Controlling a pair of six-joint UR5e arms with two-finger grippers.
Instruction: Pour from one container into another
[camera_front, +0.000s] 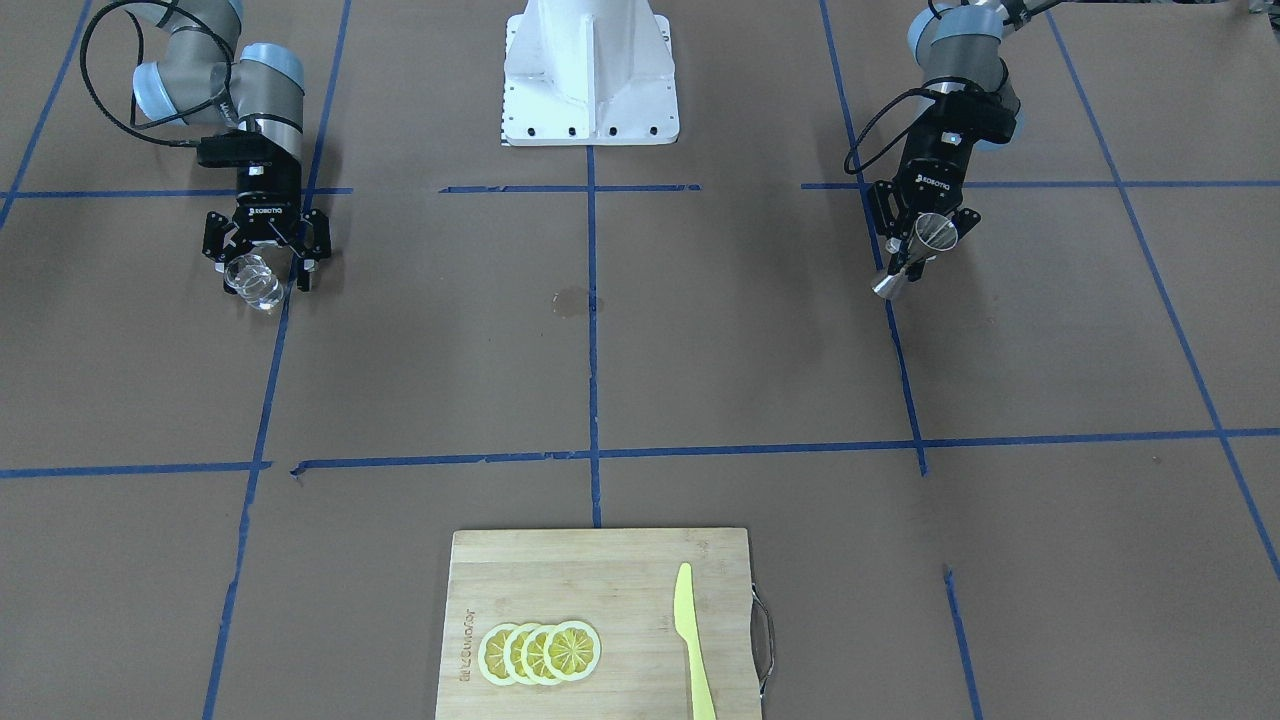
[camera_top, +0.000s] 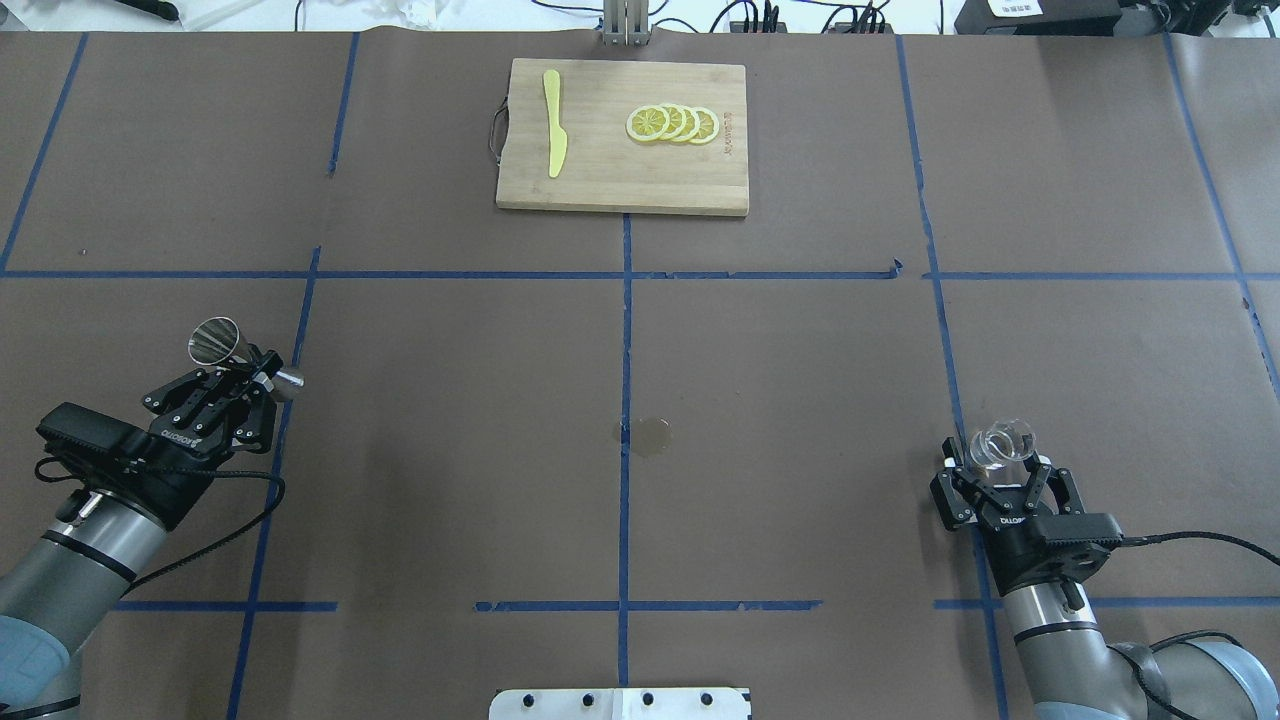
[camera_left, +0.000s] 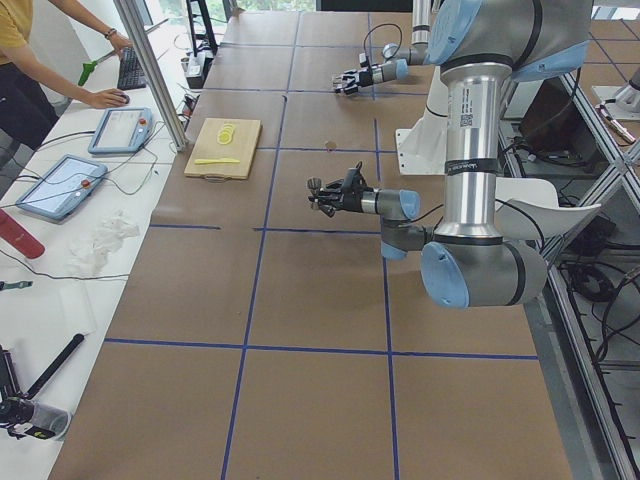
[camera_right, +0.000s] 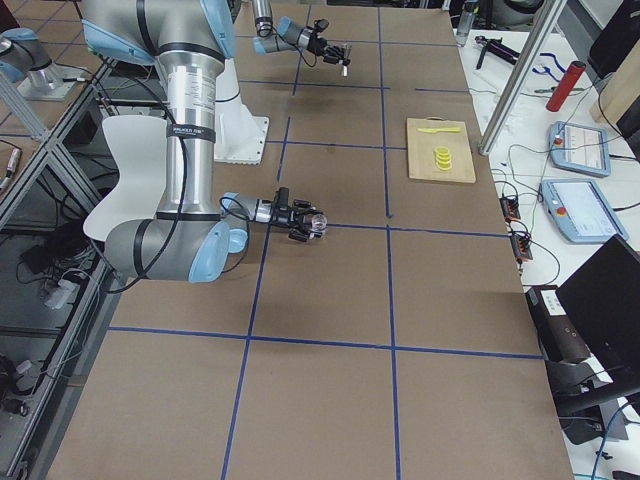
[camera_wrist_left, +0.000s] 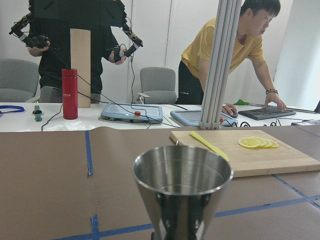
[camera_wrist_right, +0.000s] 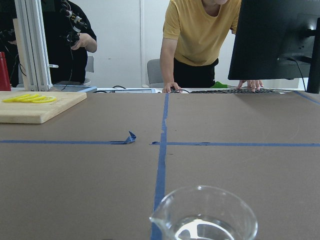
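**Pour not yet begun**

Near the robot, above the bench (camera_top: 800, 400): glass tumbler (camera_top: 1003, 445) between right claw's open fingers, steel jigger (camera_top: 213, 340) pinched in left claw (camera_top: 252, 370). Bring both together mid-bench, level the jigger's mouth, tip slowly.

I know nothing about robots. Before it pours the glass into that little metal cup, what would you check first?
1. The glass tumbler sits in the right claw: not yet gripped; the claw is still closing.
2. The steel jigger sits in the left claw: ok.
3. The jigger's wide mouth faces up: ok, by the left wrist view.
4. The tumbler is over the jigger: not ok; they are far apart, one on each side.
5. There is liquid in the tumbler: cannot tell.
6. The cutting board is out of the way: ok, well beyond both claws.
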